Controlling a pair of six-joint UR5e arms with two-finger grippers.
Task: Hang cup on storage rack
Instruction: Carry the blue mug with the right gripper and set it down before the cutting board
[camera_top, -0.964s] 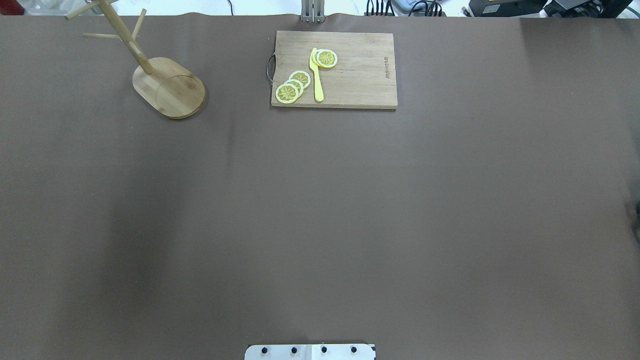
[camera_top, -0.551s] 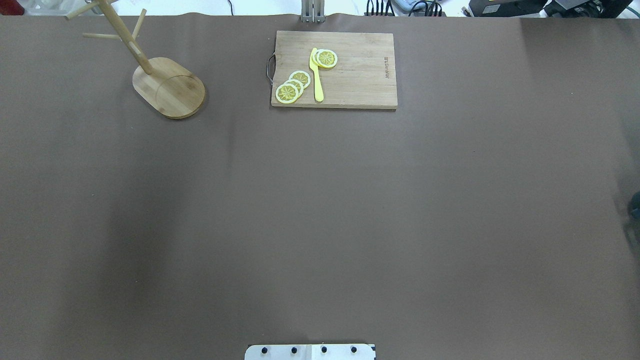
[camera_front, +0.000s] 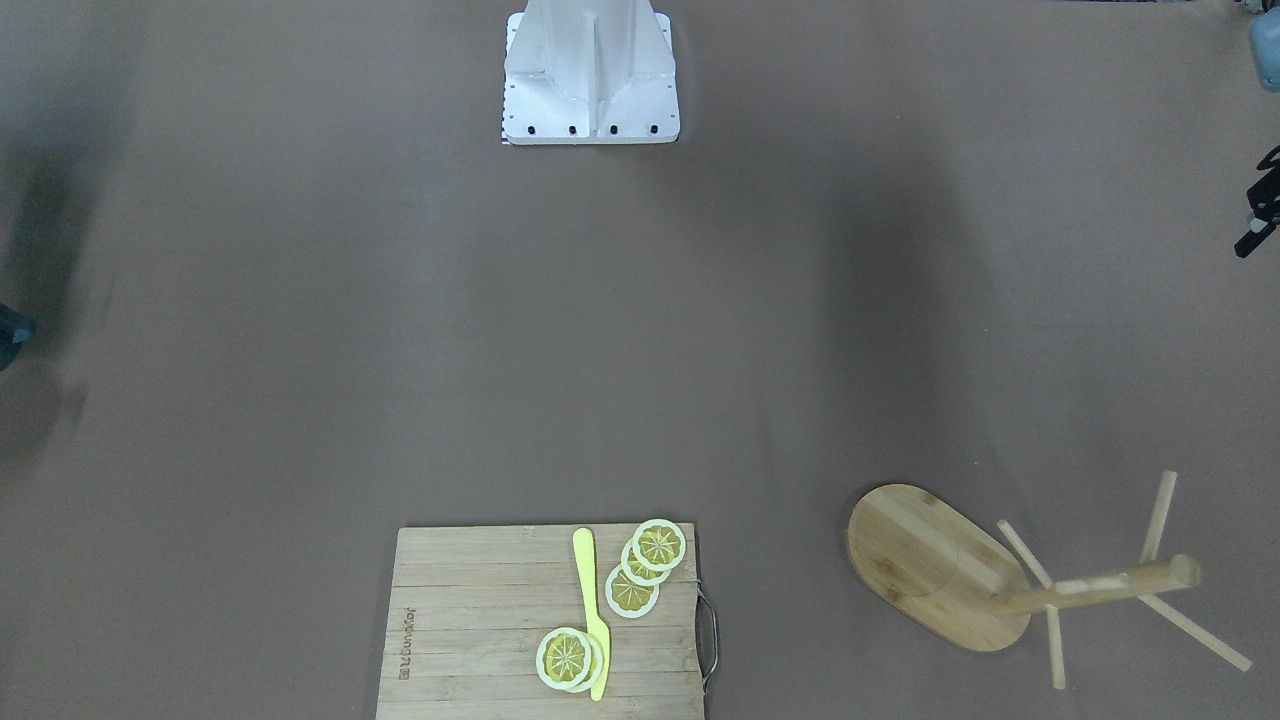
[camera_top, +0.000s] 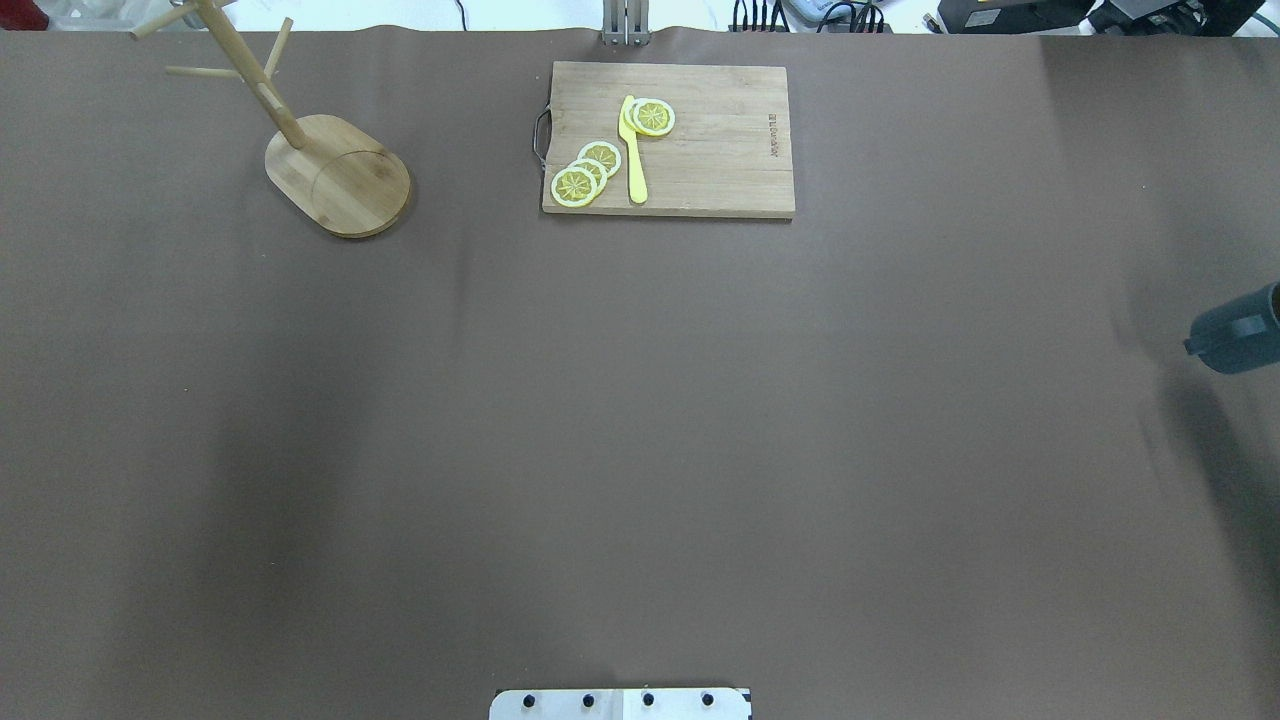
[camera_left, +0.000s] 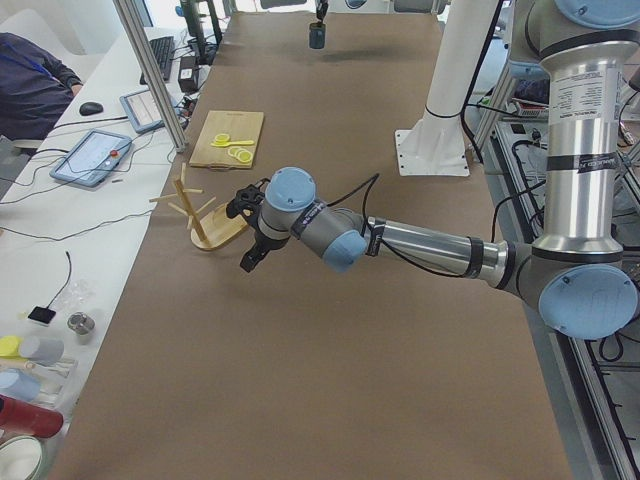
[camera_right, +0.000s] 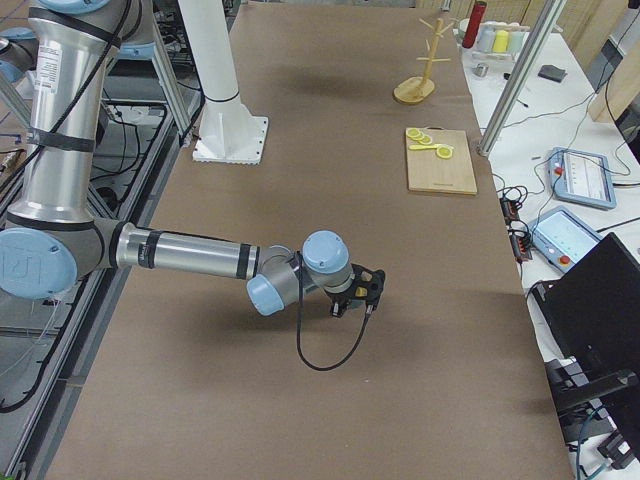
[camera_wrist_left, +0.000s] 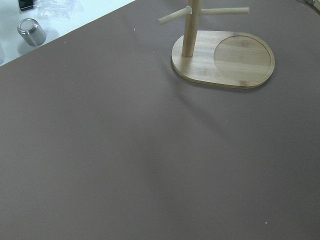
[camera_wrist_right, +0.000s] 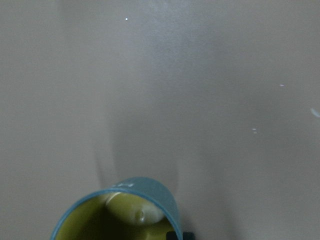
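The dark slate-blue cup (camera_top: 1240, 342) hangs above the table at the right edge of the overhead view. In the right wrist view its yellow-olive inside (camera_wrist_right: 120, 215) faces the camera at the bottom edge. My right gripper (camera_left: 317, 22) is shut on the cup; its fingers are mostly hidden. The bamboo storage rack (camera_top: 338, 175) stands at the far left, upright, its pegs bare, and also shows in the left wrist view (camera_wrist_left: 225, 60). My left gripper (camera_front: 1262, 200) is out of the overhead view, fingers apart and empty, hovering short of the rack (camera_left: 215, 228).
A wooden cutting board (camera_top: 668, 138) with lemon slices (camera_top: 585, 172) and a yellow knife (camera_top: 632, 150) lies at the far middle. A small metal can (camera_wrist_left: 31, 31) stands off the mat beyond the rack. The robot base (camera_front: 590, 75) is at the near edge.
The cup has come in from the overhead view's right edge, moving leftward and toward the far side. The rack and the board have not moved.
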